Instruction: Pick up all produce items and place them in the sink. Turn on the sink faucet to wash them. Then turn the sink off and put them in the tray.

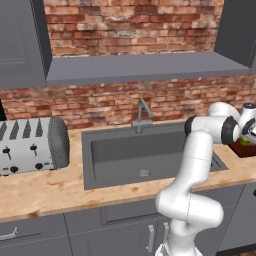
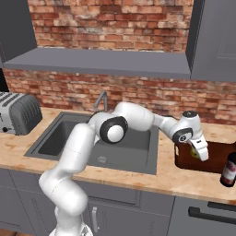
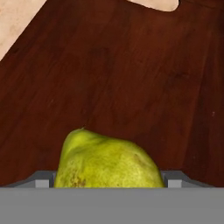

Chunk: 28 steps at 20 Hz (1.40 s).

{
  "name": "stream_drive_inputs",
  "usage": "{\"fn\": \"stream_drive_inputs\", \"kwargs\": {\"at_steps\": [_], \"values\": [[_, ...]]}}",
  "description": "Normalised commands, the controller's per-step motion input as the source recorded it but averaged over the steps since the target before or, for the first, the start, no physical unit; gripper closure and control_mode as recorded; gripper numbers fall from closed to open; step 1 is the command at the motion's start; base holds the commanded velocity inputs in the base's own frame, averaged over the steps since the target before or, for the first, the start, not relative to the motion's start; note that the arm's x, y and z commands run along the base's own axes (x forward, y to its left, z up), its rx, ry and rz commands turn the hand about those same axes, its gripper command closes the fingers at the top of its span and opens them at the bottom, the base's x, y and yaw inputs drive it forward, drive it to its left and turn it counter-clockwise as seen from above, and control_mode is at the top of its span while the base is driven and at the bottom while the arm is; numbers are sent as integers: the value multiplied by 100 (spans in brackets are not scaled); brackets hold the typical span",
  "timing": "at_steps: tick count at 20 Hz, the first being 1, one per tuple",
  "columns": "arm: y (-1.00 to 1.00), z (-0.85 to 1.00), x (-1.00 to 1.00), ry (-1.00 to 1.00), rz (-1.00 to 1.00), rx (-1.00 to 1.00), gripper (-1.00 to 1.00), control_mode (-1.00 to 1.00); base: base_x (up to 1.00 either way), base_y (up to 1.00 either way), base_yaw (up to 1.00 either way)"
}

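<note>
Left base view: the white arm reaches right past the large dark grey recessed sink (image 1: 135, 155) and the slim grey metal faucet (image 1: 142, 116). Its hand (image 1: 247, 134) hangs over the shallow dark reddish-brown wooden tray (image 1: 244, 149) at the picture's edge, with a speck of yellow-green showing there. The sink basin holds no fruit.

Right base view: the hand (image 2: 199, 152) points down into the tray (image 2: 189, 159), which sits on the light wooden counter (image 2: 138, 177) just right of the sink. A yellow-green patch shows beside the fingers; whether it rests on the tray floor cannot be told.

Hand view: the small yellow-green pear-like fruit (image 3: 107, 162) lies between the two spread fingertips (image 3: 41, 180), over the tray's wood grain. Its narrower end points up and to the left in this view, its long axis slanting accordingly. The hand stands wide; no firm squeeze is evident.

Judgement: this is the last step, setting the fruit in the tray. The next move calls for a straight lift clear, without nudging the fruit.
</note>
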Motion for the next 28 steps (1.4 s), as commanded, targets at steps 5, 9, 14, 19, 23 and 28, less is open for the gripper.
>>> {"fn": "stream_drive_inputs", "kwargs": {"at_steps": [5,9,14,19,23,28], "values": [[0,-32,13,0,0,0,-100,-100,0,0,0],[-2,-7,5,-1,0,1,-100,-100,0,0,0],[-1,7,0,-1,0,0,-100,-100,0,0,0],[7,15,-5,0,-1,0,-100,-100,0,0,0],[17,21,-9,0,-3,-1,-100,-100,0,0,0],[26,25,-9,0,-3,-4,-100,-100,0,0,0]]}}
